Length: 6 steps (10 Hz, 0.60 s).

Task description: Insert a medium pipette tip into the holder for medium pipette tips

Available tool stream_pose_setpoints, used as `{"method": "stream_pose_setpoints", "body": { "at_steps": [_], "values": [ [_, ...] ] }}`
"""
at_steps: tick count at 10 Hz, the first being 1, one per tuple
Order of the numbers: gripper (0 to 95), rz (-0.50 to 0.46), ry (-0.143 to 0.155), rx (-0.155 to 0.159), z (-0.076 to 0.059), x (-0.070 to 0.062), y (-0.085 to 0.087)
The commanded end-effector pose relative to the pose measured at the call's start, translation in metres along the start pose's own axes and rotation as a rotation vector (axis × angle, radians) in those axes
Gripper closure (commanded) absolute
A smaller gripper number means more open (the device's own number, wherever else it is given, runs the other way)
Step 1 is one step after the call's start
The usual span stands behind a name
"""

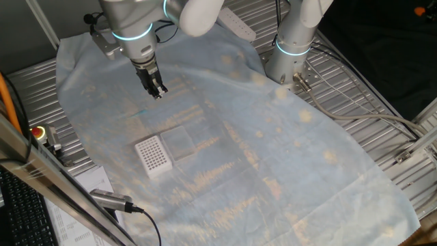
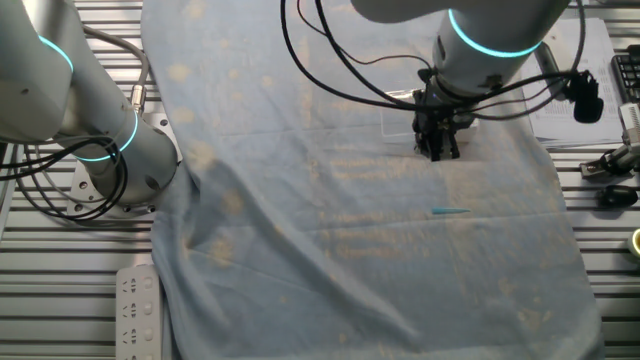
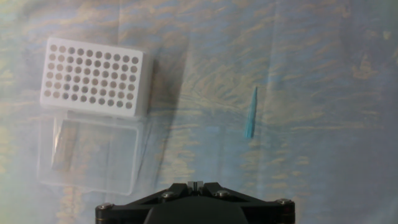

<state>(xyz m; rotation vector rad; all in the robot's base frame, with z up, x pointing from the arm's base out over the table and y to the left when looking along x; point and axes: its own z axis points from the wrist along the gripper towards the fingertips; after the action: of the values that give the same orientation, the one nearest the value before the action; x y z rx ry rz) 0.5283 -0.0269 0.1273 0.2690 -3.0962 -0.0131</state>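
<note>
The medium pipette tip (image 3: pixel 250 113), a thin pale blue sliver, lies flat on the cloth, right of centre in the hand view. It also shows in the other fixed view (image 2: pixel 450 211), in front of the gripper. The holder for medium pipette tips (image 3: pixel 92 76) is a white block with a grid of dark holes, at the upper left; it also shows in one fixed view (image 1: pixel 152 155). My gripper (image 3: pixel 196 183) hangs above the cloth between tip and holder, jaws together with nothing between them. It also shows in both fixed views (image 1: pixel 157 89) (image 2: pixel 440 148).
A clear plastic box (image 3: pixel 87 152) lies against the holder; it also shows in both fixed views (image 1: pixel 179 142). A wrinkled pale cloth (image 1: pixel 273 157) covers the table. A second arm's base (image 1: pixel 290 55) stands at the cloth's far edge. Cables and metal racks surround the cloth.
</note>
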Motion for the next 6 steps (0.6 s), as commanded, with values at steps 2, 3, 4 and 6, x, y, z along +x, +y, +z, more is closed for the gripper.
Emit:
{"method": "stream_pose_setpoints", "body": {
  "at_steps": [2,3,4,6],
  "values": [
    [95.0,-0.001,0.004,-0.002,0.0038,-0.006,-0.0014],
    [95.0,-0.002,0.006,-0.002,0.0041,-0.0085,-0.0016],
    [95.0,0.001,0.011,-0.004,0.0039,-0.0098,-0.0017],
    [95.0,0.012,0.012,-0.004,0.0073,-0.0114,-0.0028]
  ]
}}
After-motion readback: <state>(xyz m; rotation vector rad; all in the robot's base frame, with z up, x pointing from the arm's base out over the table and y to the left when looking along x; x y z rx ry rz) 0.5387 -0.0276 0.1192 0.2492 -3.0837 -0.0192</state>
